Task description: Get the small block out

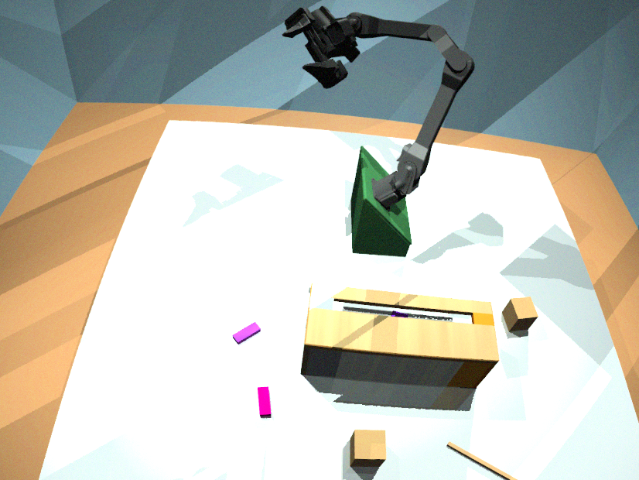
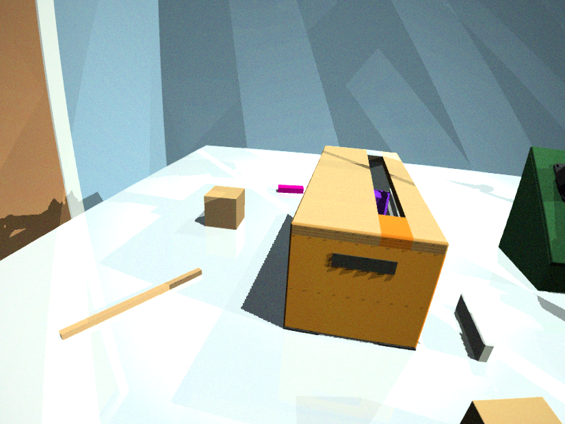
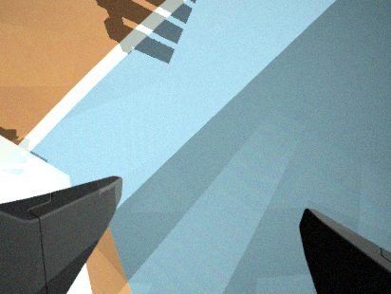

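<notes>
From above, the gripper hangs high over the table's far edge, fingers spread wide, pinching nothing. The purple block sits inside the wooden box; the side view shows it plainly through the top slot.

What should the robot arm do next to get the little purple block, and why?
Probably bring the open gripper down toward the slot in the box. It hangs high and far from the box, holding nothing, while the purple block sits inside on the shelf.

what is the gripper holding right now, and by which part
Nothing. The gripper is wide open, raised beyond the table's far edge; the purple block sits inside the box.
</notes>
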Available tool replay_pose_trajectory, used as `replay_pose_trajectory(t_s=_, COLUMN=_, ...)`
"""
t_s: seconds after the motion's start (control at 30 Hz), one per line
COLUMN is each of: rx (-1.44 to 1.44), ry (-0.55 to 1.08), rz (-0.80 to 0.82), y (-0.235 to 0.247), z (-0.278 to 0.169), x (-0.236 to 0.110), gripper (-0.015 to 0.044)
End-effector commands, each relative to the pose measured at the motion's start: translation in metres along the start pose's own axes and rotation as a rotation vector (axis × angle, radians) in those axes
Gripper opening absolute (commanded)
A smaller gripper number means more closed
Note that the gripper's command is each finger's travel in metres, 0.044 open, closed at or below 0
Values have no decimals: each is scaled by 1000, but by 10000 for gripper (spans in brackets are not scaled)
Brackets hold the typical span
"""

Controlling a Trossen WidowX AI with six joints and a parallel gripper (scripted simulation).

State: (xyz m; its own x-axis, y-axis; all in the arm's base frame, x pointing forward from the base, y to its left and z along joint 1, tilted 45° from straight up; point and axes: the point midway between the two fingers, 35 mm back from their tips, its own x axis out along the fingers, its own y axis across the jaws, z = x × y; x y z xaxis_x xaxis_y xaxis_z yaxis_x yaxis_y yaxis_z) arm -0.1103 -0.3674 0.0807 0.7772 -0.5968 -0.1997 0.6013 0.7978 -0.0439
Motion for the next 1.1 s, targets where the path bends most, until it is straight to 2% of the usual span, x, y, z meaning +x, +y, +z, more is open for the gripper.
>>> replay_pose_trajectory(t_s=0.0, rx=-3, ry=6, rz=5, y=1, z=0, x=1, gripper=400)
replay_pose_trajectory(t_s=0.07, rx=-30, ry=57, rz=45, y=8, z=3, x=13, gripper=400)
replay_pose_trajectory(t_s=0.27, rx=-111, ry=165, rz=315, y=66, z=20, x=90, gripper=400)
replay_pose_trajectory(t_s=0.57, rx=-271, ry=323, rz=693, y=180, z=39, x=163, gripper=400)
replay_pose_trajectory(t_s=0.83, rx=-422, ry=428, rz=914, y=265, z=44, x=185, gripper=400)
replay_pose_trajectory(t_s=1.07, rx=-627, ry=495, rz=1168, y=356, z=49, x=181, gripper=400)
